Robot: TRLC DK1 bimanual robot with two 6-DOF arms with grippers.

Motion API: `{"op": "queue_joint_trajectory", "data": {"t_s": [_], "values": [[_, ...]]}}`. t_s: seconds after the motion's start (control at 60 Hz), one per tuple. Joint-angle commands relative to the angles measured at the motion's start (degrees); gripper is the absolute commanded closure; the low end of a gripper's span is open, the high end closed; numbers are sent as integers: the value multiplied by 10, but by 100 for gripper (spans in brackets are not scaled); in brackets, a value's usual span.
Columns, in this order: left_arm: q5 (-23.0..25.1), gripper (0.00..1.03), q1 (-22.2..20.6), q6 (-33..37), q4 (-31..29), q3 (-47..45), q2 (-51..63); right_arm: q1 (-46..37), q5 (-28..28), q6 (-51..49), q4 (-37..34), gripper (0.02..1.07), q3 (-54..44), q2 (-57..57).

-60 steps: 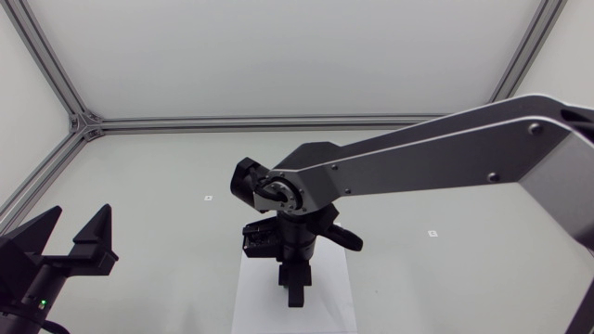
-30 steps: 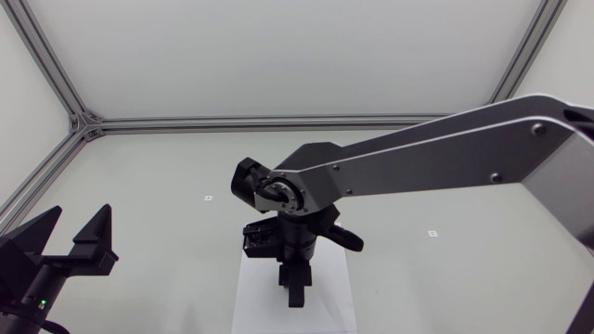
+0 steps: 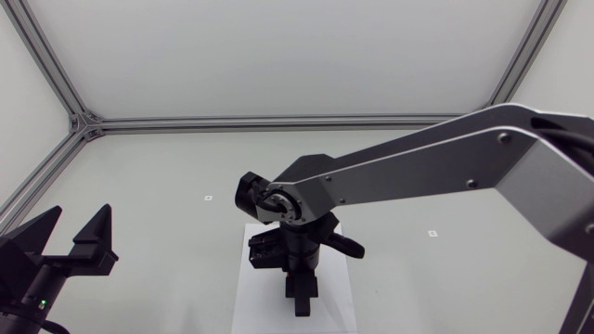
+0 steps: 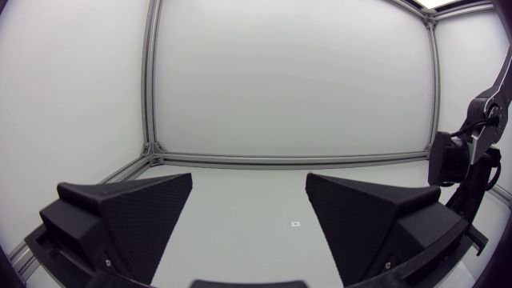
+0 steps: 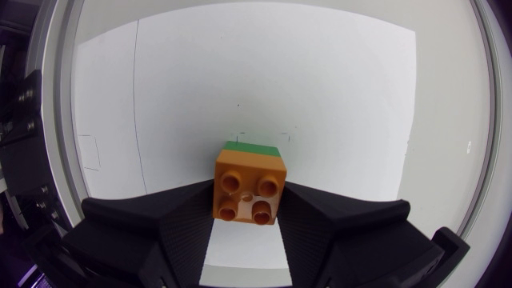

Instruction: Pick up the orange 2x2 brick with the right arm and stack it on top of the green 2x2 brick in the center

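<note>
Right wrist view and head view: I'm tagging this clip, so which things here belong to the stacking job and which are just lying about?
Job in hand:
- orange brick, clamped between the fingers of the right gripper
- green brick, showing just beneath it

Lying about:
- white sheet under the bricks
- left gripper, open, off to the side
- small marks on the table

Robotics lab test cell. The pale surface [image 3: 167, 223] is enclosed by plain white panels [image 3: 278, 56] mounted in an aluminium profile frame [image 3: 83, 122]. Small square reference marks [image 3: 208, 198] sit on the surface, and a silver-grey robot arm [image 3: 418, 172] extends over it
</note>
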Motion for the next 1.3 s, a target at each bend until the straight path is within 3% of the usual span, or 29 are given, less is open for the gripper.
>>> {"op": "queue_joint_trajectory", "data": {"t_s": [0.0, 0.55, 0.65, 0.767, 1.283], "values": [[2, 4, 2, 7, -8, -23, -5, 0, -1, -7, -9, 52, -17, 17], [2, 4, 2, 7, -8, -23, -5, 0, -7, 5, 20, 52, -13, -7], [2, 4, 2, 7, -8, -23, -5, 0, -7, 5, 27, 61, -14, -10], [2, 4, 2, 7, -8, -23, -5, -2, -7, 1, 28, 62, -15, -11], [2, 4, 2, 7, -8, -23, -5, -3, -6, -12, 34, 62, -23, -10]]}}
